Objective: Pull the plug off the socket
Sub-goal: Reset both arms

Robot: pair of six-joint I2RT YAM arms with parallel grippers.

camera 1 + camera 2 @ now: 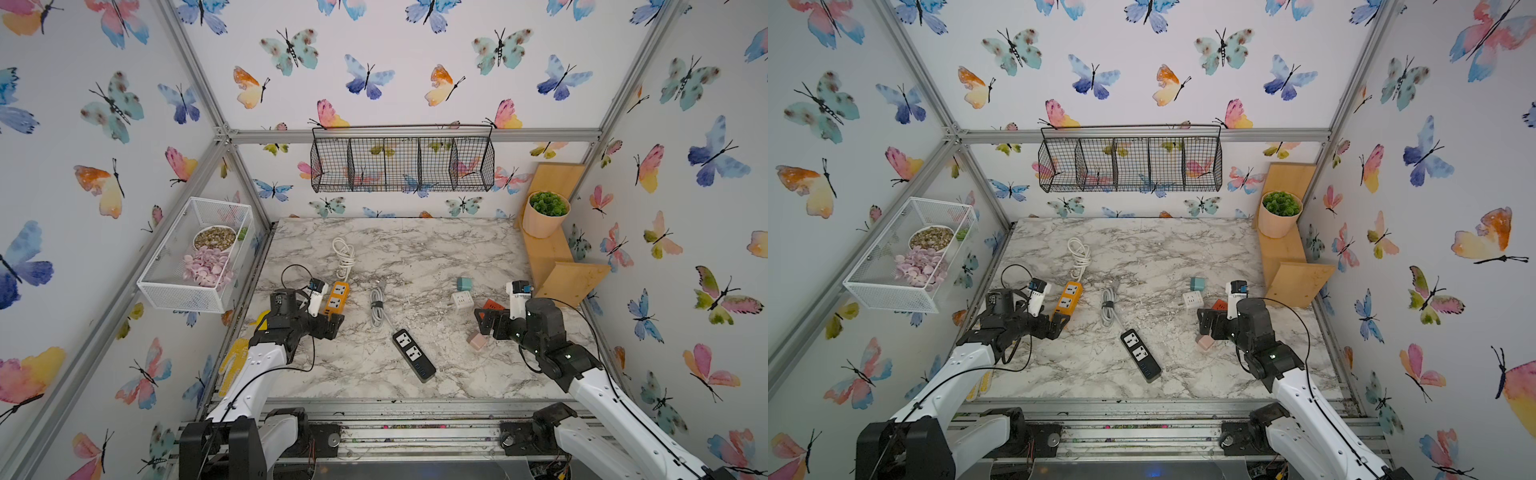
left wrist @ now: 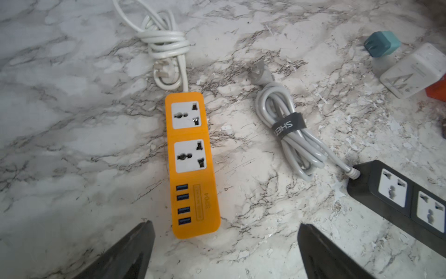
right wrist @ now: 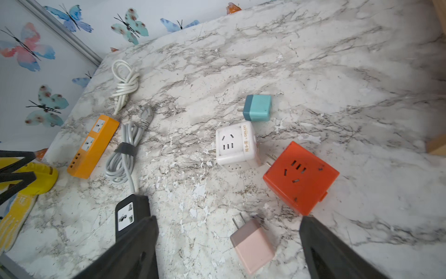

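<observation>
The marble surface carries two power strips, two cube sockets and two small plugs. The black power strip lies slantwise near the middle of the front edge. Its grey cord is bundled under a dark strap and runs toward the back edge. The orange power strip lies close to the left edge, sockets up and unoccupied. Its knotted white cord lies behind it, toward the back.

The left gripper hovers at the strip's USB end with jaws spread wide, holding nothing. The right gripper is near the right edge, jaws likewise wide apart, holding nothing.

Just ahead of it lies the orange cube socket, prongs bare. The white cube socket is just beside that, further from the right edge. The pink plug lies flat on the surface, close under the right gripper and apart from both cubes. The teal plug lies on its side just behind the white cube, toward the back edge, not touching it.
</observation>
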